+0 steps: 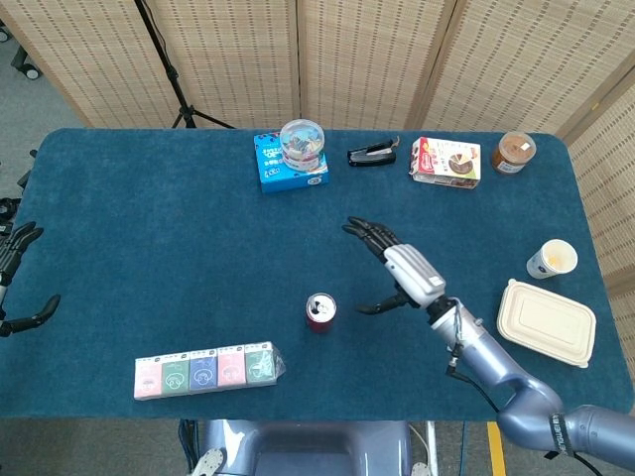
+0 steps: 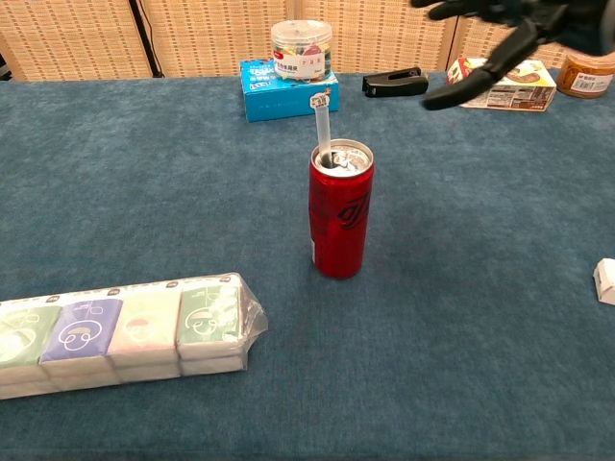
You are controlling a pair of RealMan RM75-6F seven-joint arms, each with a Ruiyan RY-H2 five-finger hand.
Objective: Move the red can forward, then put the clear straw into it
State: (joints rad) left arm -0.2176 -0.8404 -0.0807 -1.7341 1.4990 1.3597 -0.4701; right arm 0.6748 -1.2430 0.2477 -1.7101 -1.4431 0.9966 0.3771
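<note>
With the clear straw point(image 2: 322, 125) standing in the red can point(image 2: 339, 208) mid-surface, my right hand point(image 1: 397, 270) hangs beside it, fingers apart and empty, so the task looks finished and only pulling clear remains.

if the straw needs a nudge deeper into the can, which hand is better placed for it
Right, probably. The right hand hovers open just beside the red can, where the clear straw stands in the opening. The left hand sits at the table's far left edge.
</note>
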